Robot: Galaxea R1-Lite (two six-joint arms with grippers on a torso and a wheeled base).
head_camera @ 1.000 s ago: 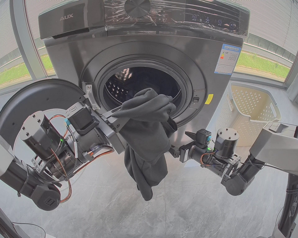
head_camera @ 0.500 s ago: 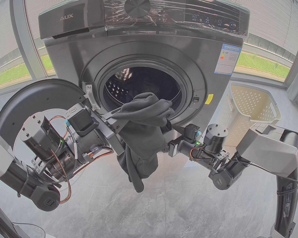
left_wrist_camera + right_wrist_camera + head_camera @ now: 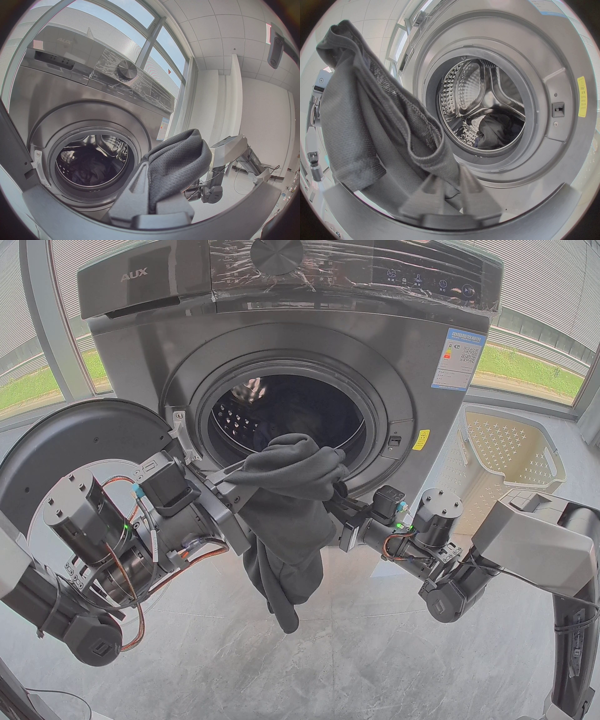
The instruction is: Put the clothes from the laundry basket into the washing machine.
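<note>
The washing machine (image 3: 144, 359) has its round hole (image 3: 281, 405) open, the top half free; the door (image 3: 75, 440) stands wide on the left, out of the way; a grey cloth (image 3: 290, 509) hangs across the hole's bottom edge; dark clothes (image 3: 493, 131) lie low inside, room above.

garment (image 3: 290, 509): hangs before open drum (image 3: 275, 405) | left gripper (image 3: 240, 480): clamped on it | right gripper (image 3: 335, 495): at its edge

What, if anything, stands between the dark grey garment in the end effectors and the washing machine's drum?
Nothing visible. The dark grey knit garment hangs just before the silver washing machine's round opening; the round grey door is swung aside to the left, and dark clothes inside lie low in the drum.
</note>
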